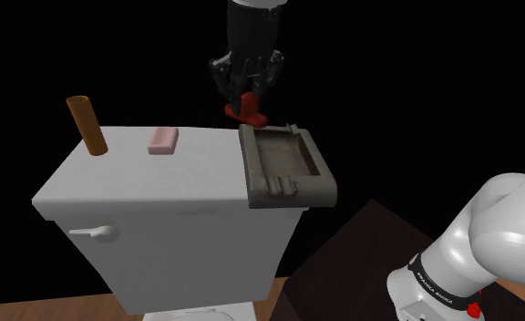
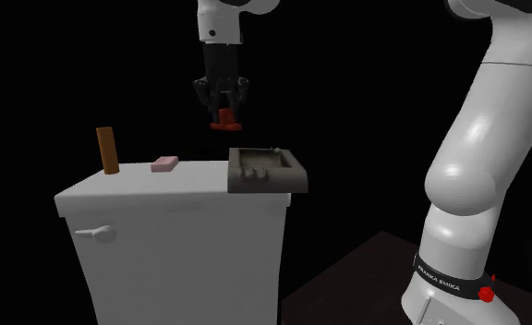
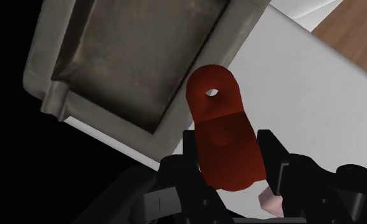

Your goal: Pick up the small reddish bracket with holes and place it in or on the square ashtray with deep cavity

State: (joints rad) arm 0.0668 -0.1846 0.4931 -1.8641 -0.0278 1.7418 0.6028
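The small red bracket (image 1: 248,111) with a round hole hangs in the air, clasped between the black fingers of my gripper (image 1: 248,98). It is above the far edge of the toilet tank, just beside the far corner of the square grey-brown ashtray (image 1: 284,164). From the second exterior view the bracket (image 2: 224,117) and gripper (image 2: 223,109) hover a little above and left of the ashtray (image 2: 267,171). In the wrist view the bracket (image 3: 222,130) sits between the gripper (image 3: 230,159) fingers, with the ashtray's deep cavity (image 3: 134,54) beyond it.
The ashtray rests on the lid of a white toilet tank (image 1: 160,182). A brown cylinder (image 1: 87,126) stands upright at the lid's far left, and a pink bar (image 1: 163,139) lies between it and the ashtray. Black area surrounds the tank. My stand (image 1: 361,264) is at lower right.
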